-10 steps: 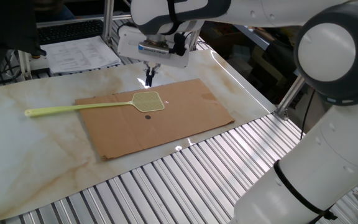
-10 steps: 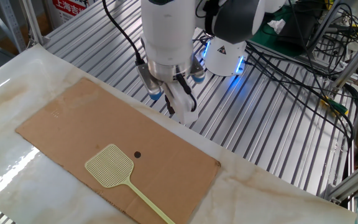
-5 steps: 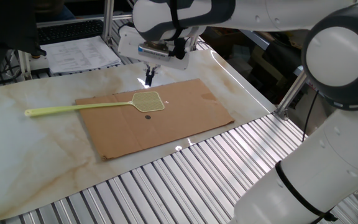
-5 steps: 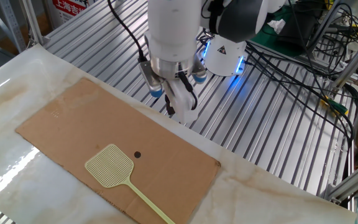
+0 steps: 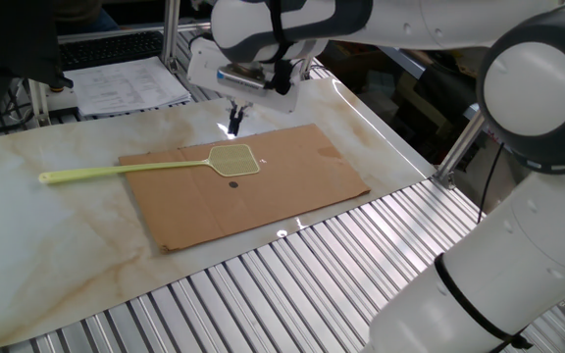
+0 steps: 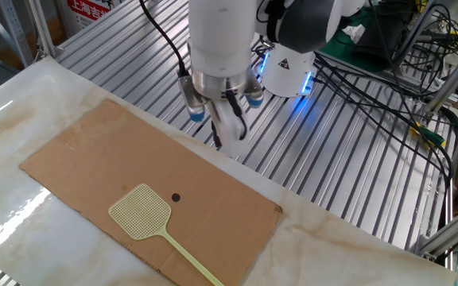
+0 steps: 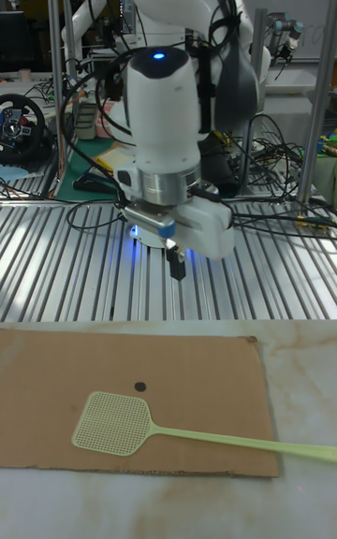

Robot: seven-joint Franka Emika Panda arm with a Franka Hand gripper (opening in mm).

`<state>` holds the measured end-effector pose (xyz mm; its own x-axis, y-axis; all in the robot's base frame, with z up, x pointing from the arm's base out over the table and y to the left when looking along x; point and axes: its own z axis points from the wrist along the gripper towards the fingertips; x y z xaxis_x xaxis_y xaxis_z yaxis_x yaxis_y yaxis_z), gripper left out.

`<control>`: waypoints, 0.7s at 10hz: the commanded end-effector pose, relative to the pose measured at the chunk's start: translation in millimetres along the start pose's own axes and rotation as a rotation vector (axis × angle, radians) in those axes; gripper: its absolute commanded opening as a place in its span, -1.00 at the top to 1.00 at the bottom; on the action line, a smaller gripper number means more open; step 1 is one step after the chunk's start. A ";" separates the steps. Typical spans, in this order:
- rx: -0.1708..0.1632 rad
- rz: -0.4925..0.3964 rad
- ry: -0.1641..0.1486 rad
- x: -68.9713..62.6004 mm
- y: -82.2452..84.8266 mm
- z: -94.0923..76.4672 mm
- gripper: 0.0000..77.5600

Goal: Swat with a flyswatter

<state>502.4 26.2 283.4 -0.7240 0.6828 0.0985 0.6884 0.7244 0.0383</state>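
end effector (image 6: 217, 141) above cardboard edge (image 6: 183, 136)

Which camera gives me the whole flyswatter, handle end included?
One fixed view: the flyswatter lies fully in frame, mesh head on the cardboard, handle end out on the table. The other fixed view and the tall fixed view both cut the handle off at the picture edge.

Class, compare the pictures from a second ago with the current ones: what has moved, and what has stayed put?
The hand turned slightly in place, holding nothing. The flyswatter stayed flat on the cardboard sheet, beside the small dark spot, untouched.
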 end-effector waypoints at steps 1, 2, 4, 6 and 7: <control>-0.041 0.033 0.046 -0.5 0.1 -1.1 1.00; -0.045 0.044 0.043 -0.5 0.1 -1.1 1.00; -0.042 0.055 0.042 -0.5 0.1 -1.1 1.00; -0.043 0.100 0.042 -0.5 0.1 -1.1 1.00; -0.045 0.146 0.041 -0.8 5.3 0.5 1.00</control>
<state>502.6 26.2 282.8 -0.6530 0.7430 0.1469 0.7560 0.6509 0.0686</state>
